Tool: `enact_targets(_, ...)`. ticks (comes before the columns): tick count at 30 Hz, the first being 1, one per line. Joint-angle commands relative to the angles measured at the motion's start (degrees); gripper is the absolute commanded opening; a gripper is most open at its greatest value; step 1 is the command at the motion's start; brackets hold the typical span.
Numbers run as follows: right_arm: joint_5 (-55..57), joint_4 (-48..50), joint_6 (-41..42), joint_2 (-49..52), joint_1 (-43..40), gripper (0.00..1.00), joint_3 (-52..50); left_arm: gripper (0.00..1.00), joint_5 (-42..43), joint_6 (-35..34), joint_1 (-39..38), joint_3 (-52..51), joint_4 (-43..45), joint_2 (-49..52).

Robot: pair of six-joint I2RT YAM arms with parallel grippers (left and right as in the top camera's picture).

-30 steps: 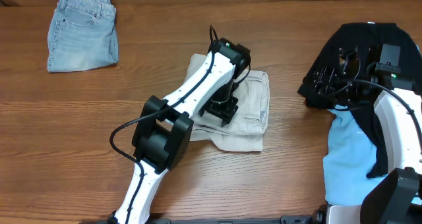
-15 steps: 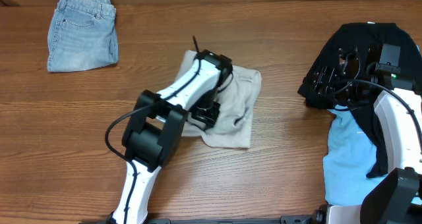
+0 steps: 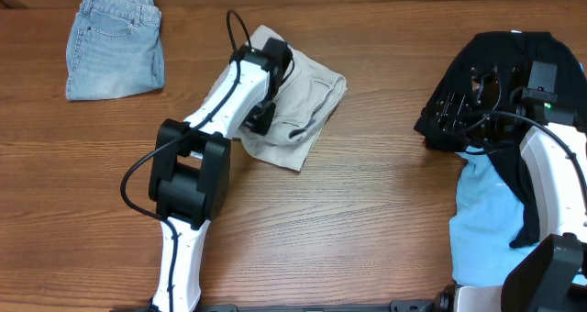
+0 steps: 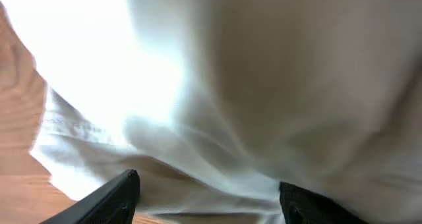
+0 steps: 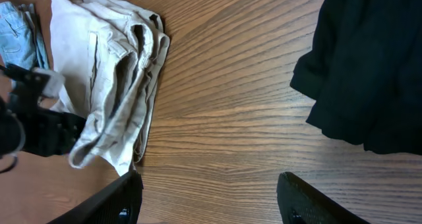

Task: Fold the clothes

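Beige shorts (image 3: 303,96) are worked by the left gripper (image 3: 261,119) close to the far edge, left of its middle.

The left gripper is set down on the left margin of the bunched shorts, fingers seen spread apart in its wrist view with cloth filling the gap, so nothing is clamped. The bulk of the cloth lies to the gripper's right. The long axis is skewed to the table edges, running from the far edge toward the near right. The right gripper (image 3: 461,110), likewise spread and empty, is held well apart over the black garment (image 3: 514,50) by the right edge. Four garments are counted: those two, denim shorts (image 3: 115,44) in the far left corner, and a light-blue cloth (image 3: 486,220) at the near right corner.
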Motion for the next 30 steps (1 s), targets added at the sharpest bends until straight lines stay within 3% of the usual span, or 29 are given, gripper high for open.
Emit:
enact_targets(1, 0.37, 0.33, -0.42, -0.37, -0.04, 0.69, 0.66, 0.70, 9.94, 5.01, -2.16, 8.15, -1.31, -1.42)
enact_targets(4, 0.35, 0.31, -0.42, -0.37, -0.04, 0.69, 0.66, 0.69, 16.65, 9.51, -4.87, 10.86, -3.48, -3.13)
enact_targets(10, 0.35, 0.44, -0.42, -0.37, -0.04, 0.69, 0.66, 0.66, 16.98, 9.49, -9.90, 7.69, -6.80, -3.15)
enact_targets(20, 0.90, -0.11, -0.66, -0.37, -0.04, 0.70, 0.66, 0.61, 15.89, 3.02, -12.81, 0.66, -2.10, -5.05)
enact_targets(30, 1.90, -0.35, -0.63, -0.37, -0.04, 0.70, 0.66, 0.62, 13.29, -1.22, -13.55, -5.42, 4.63, -19.10)
